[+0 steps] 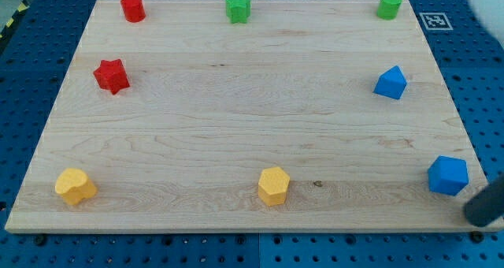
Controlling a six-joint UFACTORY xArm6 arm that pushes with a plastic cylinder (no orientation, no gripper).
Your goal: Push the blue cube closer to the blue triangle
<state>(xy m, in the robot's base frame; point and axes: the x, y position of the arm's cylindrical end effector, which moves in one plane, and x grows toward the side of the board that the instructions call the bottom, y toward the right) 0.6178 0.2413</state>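
Note:
The blue cube (pixel 448 175) sits near the board's lower right edge. The blue triangle (pixel 390 83) lies above it and a little to the left, near the right edge. My tip (pixel 478 214) shows as a blurred dark rod end at the view's lower right corner, just below and right of the blue cube, over the board's corner. It looks close to the cube but apart from it.
On the wooden board (pixel 236 118): a red cylinder (pixel 132 8), a green star (pixel 238 8) and a green cylinder (pixel 388 5) along the top; a red star (pixel 112 76) at left; a yellow block (pixel 75 186) and a yellow hexagon (pixel 273 185) along the bottom.

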